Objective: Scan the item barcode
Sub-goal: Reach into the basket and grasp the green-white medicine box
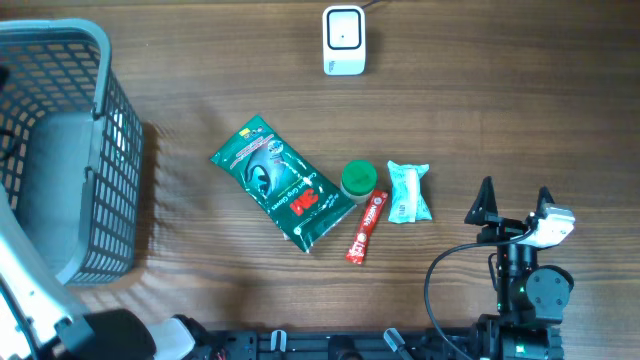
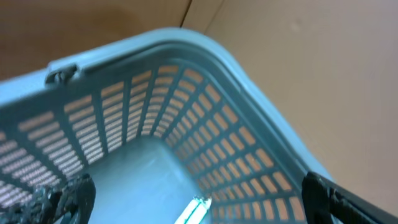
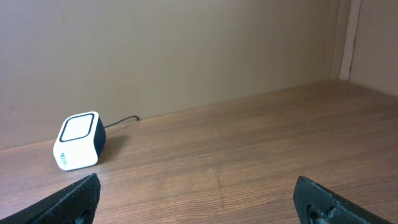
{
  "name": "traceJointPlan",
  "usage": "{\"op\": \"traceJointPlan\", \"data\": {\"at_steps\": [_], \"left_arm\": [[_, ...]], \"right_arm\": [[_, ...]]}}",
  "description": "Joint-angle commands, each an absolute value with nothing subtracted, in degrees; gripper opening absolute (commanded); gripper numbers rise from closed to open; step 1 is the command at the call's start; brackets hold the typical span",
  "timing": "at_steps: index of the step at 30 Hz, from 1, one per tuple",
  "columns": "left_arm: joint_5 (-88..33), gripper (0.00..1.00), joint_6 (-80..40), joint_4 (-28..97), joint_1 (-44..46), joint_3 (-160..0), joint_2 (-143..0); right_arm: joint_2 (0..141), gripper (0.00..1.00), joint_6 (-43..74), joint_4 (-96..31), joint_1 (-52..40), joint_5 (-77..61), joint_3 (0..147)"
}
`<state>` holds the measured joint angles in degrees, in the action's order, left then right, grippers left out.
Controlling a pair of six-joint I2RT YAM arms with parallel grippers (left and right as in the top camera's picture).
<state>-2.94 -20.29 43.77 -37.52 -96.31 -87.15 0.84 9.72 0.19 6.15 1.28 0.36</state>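
The white barcode scanner (image 1: 343, 40) stands at the table's far edge, and the right wrist view shows the scanner (image 3: 79, 141) off to the left. Four items lie mid-table: a green gloves packet (image 1: 283, 183), a green-capped jar (image 1: 358, 180), a red stick sachet (image 1: 366, 228) and a white-teal packet (image 1: 408, 191). My right gripper (image 1: 514, 200) hovers open and empty right of them, over bare wood (image 3: 200, 202). My left gripper (image 2: 199, 202) is open above the basket's inside, where a white-teal item (image 2: 194, 210) lies.
A grey-blue mesh basket (image 1: 105, 150) fills the left side of the table, its rim (image 2: 205, 50) curving across the left wrist view. The scanner's cable runs off the back. A black cable (image 1: 440, 280) loops by the right arm's base.
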Motion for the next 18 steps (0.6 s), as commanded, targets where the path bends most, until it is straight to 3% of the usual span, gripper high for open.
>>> {"op": "traceJointPlan", "data": {"at_steps": [1, 10, 15, 18], "left_arm": [[-3.6, 1.0, -11.4, 50.0, -35.8, -105.9, -93.9], [-3.6, 1.0, -0.8, 59.4, -31.2, -107.8, -106.4], [-14.6, 1.0, 9.4, 63.7, -31.2, -107.8, -112.1], [-15.1, 1.0, 12.1, 64.5, -31.2, -107.8, -114.5]], "right_arm": [[0.4, 1.0, 9.0, 0.4, 6.2, 0.5, 0.3], [0.4, 1.0, 9.0, 0.4, 6.2, 0.5, 0.3], [0.4, 1.0, 9.0, 0.4, 6.2, 0.5, 0.3], [0.4, 1.0, 9.0, 0.4, 6.2, 0.5, 0.3]]}}
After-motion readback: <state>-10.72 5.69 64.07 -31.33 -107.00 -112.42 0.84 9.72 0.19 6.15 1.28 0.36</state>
